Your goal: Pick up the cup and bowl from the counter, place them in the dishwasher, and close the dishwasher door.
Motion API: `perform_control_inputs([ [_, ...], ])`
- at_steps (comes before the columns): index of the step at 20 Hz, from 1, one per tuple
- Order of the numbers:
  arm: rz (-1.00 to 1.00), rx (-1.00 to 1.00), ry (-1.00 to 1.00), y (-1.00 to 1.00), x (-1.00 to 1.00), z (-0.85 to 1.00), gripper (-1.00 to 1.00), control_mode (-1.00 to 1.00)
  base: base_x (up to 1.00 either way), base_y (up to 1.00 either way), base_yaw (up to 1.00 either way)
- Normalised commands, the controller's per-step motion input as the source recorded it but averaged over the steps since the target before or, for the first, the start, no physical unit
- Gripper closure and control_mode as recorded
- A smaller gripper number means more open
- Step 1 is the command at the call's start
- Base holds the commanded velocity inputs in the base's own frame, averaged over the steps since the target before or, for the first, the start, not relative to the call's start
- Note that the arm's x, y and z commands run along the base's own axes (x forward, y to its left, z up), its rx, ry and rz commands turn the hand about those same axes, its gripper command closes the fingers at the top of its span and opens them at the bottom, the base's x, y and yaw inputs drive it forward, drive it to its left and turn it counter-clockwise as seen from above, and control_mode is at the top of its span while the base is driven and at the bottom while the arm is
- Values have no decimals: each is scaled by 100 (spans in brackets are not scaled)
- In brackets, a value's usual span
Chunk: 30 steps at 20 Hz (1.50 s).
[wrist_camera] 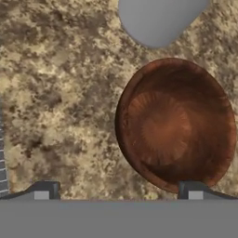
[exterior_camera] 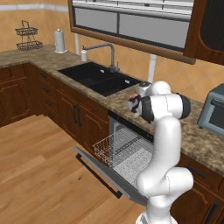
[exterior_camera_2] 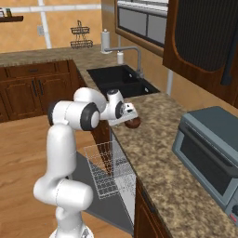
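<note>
Seen from the hand view, the glossy reddish-brown bowl (wrist_camera: pixel 176 123) lies on the speckled granite counter (wrist_camera: pixel 60 93), with the light grey cup (wrist_camera: pixel 155 21) just beyond it. My gripper (wrist_camera: pixel 118 191) hangs open above the counter and holds nothing. One fingertip (wrist_camera: pixel 193 190) stands over the bowl's near rim and the other over bare granite. In the right base view the hand hovers right over the bowl (exterior_camera_2: pixel 133 122). The dishwasher door (exterior_camera: pixel 107 175) is folded down, and the white wire rack (exterior_camera: pixel 118 146) is pulled out over it.
A grey toaster oven (exterior_camera_2: pixel 209 148) stands on the counter to the right. The black sink (exterior_camera: pixel 100 78) with its faucet (exterior_camera: pixel 109 52) lies to the left, with a white dispenser (exterior_camera: pixel 84 54) and a paper roll (exterior_camera: pixel 60 41) behind it. Wooden floor (exterior_camera: pixel 39 175) stretches before the open door.
</note>
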Motion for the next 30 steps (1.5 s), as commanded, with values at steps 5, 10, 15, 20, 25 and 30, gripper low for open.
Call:
perform_control_inputs([
  [5,0,-2,-2,0,33,-17,-100,-100,0,0,0],
  [10,0,-2,0,-1,46,-16,-100,-100,0,0,0],
  [15,0,0,0,-6,38,-13,-100,-100,0,0,0],
  [20,0,1,0,0,-13,-7,100,-100,0,0,0],
  [25,0,8,0,0,-72,-7,100,-100,0,0,0],
  [30,-1,8,0,18,-98,-3,100,-100,0,0,0],
])
